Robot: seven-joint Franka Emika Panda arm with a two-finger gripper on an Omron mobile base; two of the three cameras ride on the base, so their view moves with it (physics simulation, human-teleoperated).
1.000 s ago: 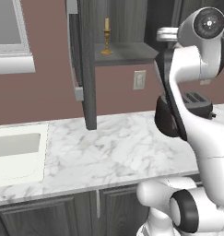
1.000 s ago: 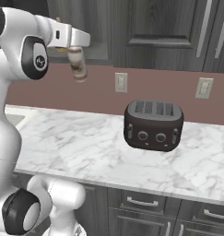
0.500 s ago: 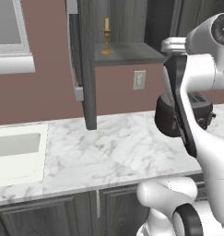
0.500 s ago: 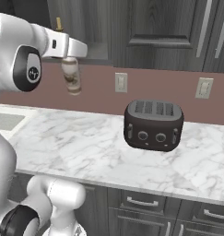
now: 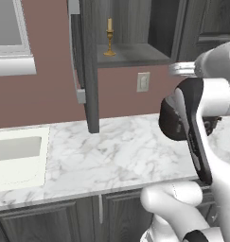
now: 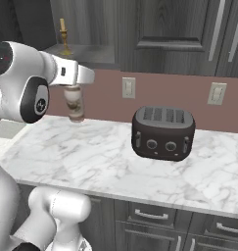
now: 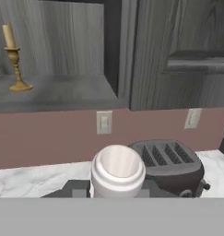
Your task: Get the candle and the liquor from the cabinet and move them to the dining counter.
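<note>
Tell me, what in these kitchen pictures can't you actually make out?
- The gripper: in the right base view the hand's casing covers its fingers where they hold the liquor.
- The liquor's body: the hand view looks down on its top, which hides it.
- The toaster: in the left base view the arm blocks most of it.
- The sink: left base view, cut by the left edge.

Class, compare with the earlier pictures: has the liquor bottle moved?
Yes. The liquor bottle, held in the claw, has come lower and closer to the toaster.
</note>
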